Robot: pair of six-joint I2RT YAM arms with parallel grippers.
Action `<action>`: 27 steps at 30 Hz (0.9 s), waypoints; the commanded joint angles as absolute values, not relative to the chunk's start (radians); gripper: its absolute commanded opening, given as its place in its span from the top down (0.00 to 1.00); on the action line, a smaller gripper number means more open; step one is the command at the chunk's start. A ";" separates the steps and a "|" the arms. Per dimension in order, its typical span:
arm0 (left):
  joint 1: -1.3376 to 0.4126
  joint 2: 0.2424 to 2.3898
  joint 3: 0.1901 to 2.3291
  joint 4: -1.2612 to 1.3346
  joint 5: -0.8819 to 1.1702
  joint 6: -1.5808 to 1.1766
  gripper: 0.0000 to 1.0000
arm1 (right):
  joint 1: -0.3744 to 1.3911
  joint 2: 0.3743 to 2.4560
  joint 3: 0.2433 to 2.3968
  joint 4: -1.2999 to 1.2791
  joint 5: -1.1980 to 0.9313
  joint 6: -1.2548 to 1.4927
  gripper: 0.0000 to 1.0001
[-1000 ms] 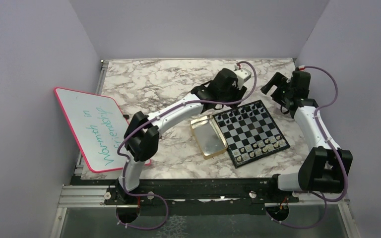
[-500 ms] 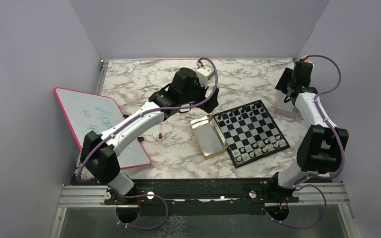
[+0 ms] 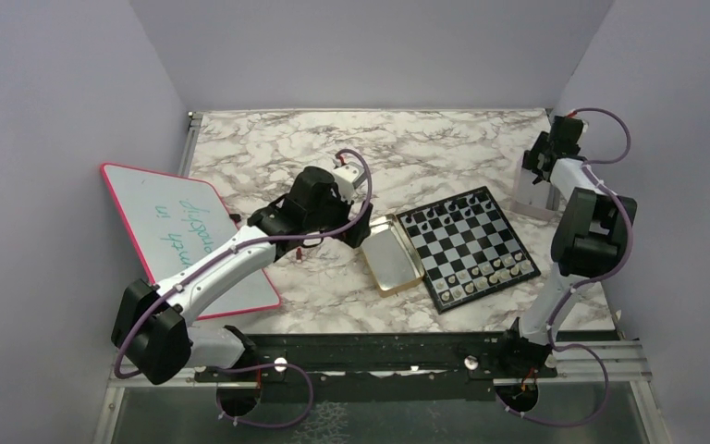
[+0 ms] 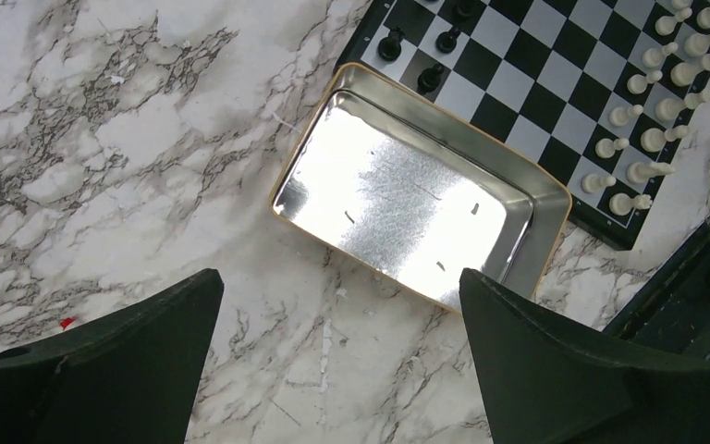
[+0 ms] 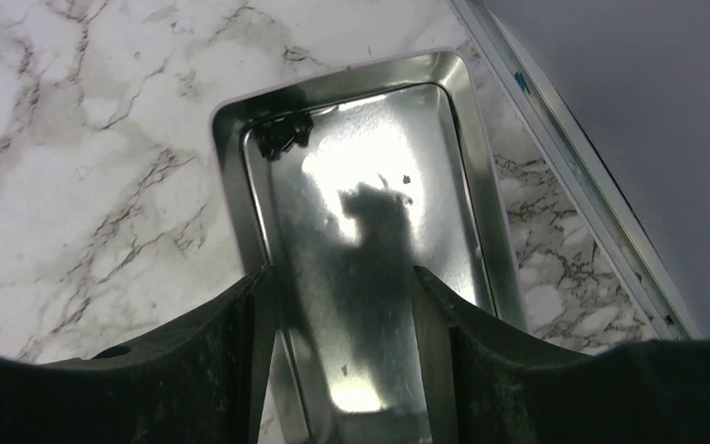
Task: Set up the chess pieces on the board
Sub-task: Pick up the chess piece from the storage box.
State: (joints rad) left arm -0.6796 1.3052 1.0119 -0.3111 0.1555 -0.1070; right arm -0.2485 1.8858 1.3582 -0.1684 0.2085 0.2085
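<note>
The board lies right of centre; in the left wrist view it fills the top right. Pale chess pieces line its near edge and black ones its far edge. The pale pieces and a few black ones also show from the left wrist. My left gripper hovers left of the board, open and empty over bare marble. My right gripper hangs at the far right over a silver tin, open. A dark clump sits in that tin's far corner.
A gold tin touches the board's left side and looks empty. A pink-rimmed whiteboard overhangs the table's left edge. A small red object lies under the left arm. The right wall stands close beside the silver tin.
My left arm swung back from the board's far edge to the left of the gold tin, its jaws opening wide. My right gripper moved to the silver tin and its jaws narrowed.
</note>
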 commanded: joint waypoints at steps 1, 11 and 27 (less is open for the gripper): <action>-0.678 1.239 0.982 -0.289 0.137 -0.086 0.01 | -0.269 1.973 1.435 -0.101 0.165 0.169 0.40; -0.678 1.231 0.965 -0.268 0.134 -0.072 0.01 | -0.312 2.109 1.486 -0.035 0.025 0.170 0.37; -0.678 1.261 0.966 -0.268 0.143 -0.071 0.01 | -0.334 2.144 1.499 0.048 -0.076 0.146 0.43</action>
